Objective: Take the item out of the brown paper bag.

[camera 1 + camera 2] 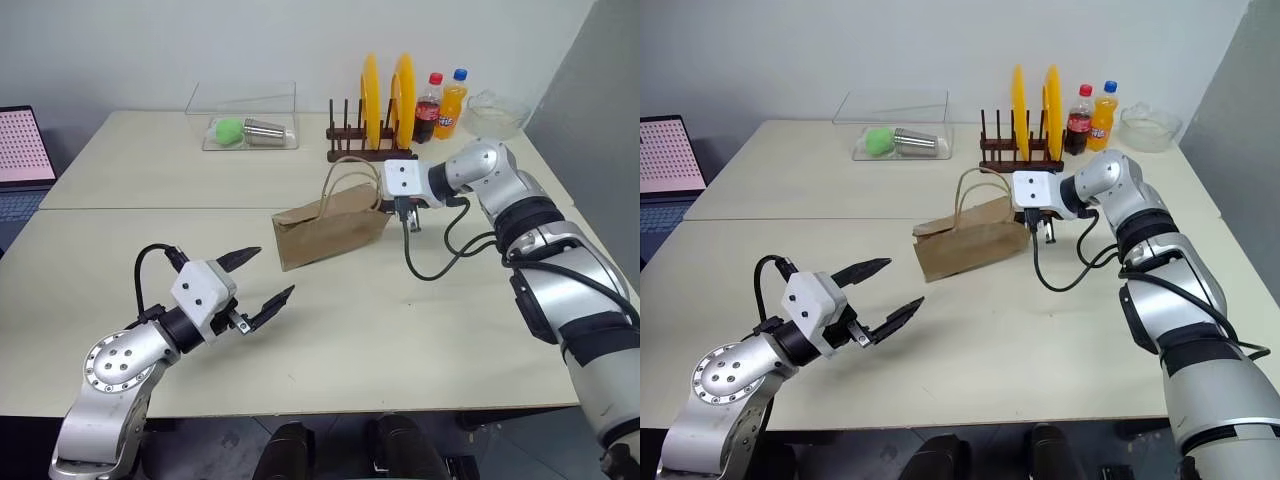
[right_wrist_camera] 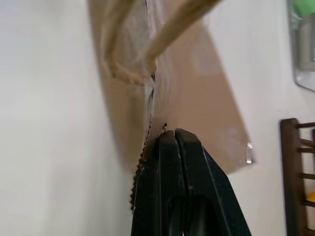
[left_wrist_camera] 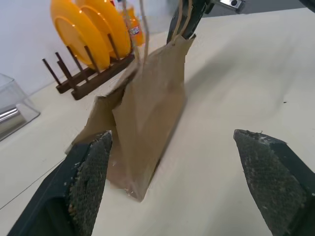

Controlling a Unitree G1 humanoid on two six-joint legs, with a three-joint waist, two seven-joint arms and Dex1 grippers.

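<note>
The brown paper bag (image 1: 330,230) stands creased on the table's middle, leaning, with its tan handles (image 1: 345,180) looped up at its right end. My right gripper (image 1: 407,220) points down at that end. In the right wrist view its fingers (image 2: 170,132) are pressed together on the bag's serrated rim (image 2: 147,123). My left gripper (image 1: 275,271) hovers open near the table's front, aimed at the bag (image 3: 147,108) and a short way from it, nothing between its fingers. The item is hidden.
A wooden rack with yellow plates (image 1: 385,110) stands behind the bag, with a cola bottle (image 1: 428,108), an orange soda bottle (image 1: 452,105) and a glass bowl (image 1: 492,112) to its right. A clear box (image 1: 245,125) sits at the back. A laptop (image 1: 20,150) is far left.
</note>
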